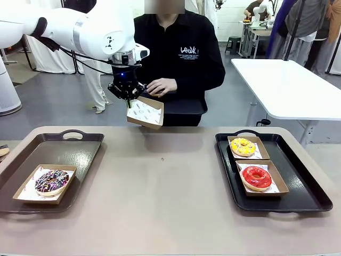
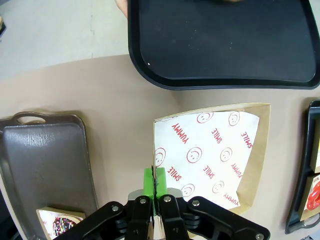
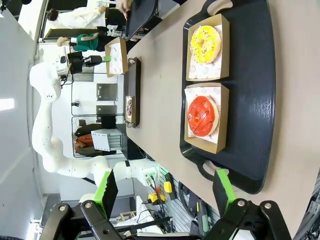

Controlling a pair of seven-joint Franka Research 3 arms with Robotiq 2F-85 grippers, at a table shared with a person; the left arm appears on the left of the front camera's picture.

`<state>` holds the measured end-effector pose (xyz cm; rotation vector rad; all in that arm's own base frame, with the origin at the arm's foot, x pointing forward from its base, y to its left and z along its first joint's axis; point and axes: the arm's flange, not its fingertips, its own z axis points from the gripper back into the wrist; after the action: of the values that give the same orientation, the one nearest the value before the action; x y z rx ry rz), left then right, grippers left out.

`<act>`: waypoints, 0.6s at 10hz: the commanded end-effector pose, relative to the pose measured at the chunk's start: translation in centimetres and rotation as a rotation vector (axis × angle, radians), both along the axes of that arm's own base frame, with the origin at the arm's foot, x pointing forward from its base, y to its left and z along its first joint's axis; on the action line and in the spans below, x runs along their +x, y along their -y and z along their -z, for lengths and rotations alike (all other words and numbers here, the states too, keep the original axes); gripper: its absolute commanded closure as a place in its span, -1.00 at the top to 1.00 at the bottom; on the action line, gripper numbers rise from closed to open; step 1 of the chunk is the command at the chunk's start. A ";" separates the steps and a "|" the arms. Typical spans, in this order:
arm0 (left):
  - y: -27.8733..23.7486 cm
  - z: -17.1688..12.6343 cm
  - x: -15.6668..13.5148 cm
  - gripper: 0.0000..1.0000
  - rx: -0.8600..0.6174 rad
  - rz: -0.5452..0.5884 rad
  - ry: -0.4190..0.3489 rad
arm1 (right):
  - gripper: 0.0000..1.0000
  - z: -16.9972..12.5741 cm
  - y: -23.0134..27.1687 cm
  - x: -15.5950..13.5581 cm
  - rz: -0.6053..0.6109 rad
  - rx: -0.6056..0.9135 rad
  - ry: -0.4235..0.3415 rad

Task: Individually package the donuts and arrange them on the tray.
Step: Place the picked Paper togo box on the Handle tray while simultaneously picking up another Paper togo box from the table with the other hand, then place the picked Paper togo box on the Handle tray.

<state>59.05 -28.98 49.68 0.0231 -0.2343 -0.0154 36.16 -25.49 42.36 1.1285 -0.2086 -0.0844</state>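
My left gripper (image 1: pixel 128 100) hangs above the table's far edge, shut on the rim of an empty cardboard box (image 1: pixel 145 112) with a printed paper liner; in the left wrist view the green pads (image 2: pixel 148 181) pinch the box (image 2: pixel 210 155) wall. A chocolate sprinkled donut (image 1: pixel 51 181) lies in a box on the brown tray (image 1: pixel 80 152) at the left. On the black tray (image 1: pixel 303 189) at the right, a yellow donut (image 1: pixel 242 146) and a red donut (image 1: pixel 257 177) each sit in a box. My right gripper (image 3: pixel 165 192) stands open, well apart from the red donut (image 3: pixel 202 115) and yellow donut (image 3: pixel 205 44).
A person in black stands at the far side, one hand (image 1: pixel 160 86) near the held box, with another black tray (image 1: pixel 184 105) at the table's edge in front of them. The table's middle (image 1: pixel 160 176) is bare. A white table (image 1: pixel 287 85) stands behind at the right.
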 end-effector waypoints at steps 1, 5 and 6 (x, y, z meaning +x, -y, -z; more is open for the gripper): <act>-0.2 -0.2 -0.3 -1.00 -0.004 0.012 0.007 | 1.00 0.1 0.1 0.0 0.001 0.004 -0.004; -0.2 -0.2 -0.3 -1.00 -0.004 0.012 0.007 | 1.00 0.1 0.1 0.0 0.001 0.004 -0.004; -0.2 -0.2 -0.3 -1.00 -0.004 0.012 0.007 | 1.00 0.1 0.1 0.0 0.001 0.004 -0.004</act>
<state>59.05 -28.98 49.68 0.0231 -0.2343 -0.0154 36.15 -25.51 42.36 1.1285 -0.2088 -0.0847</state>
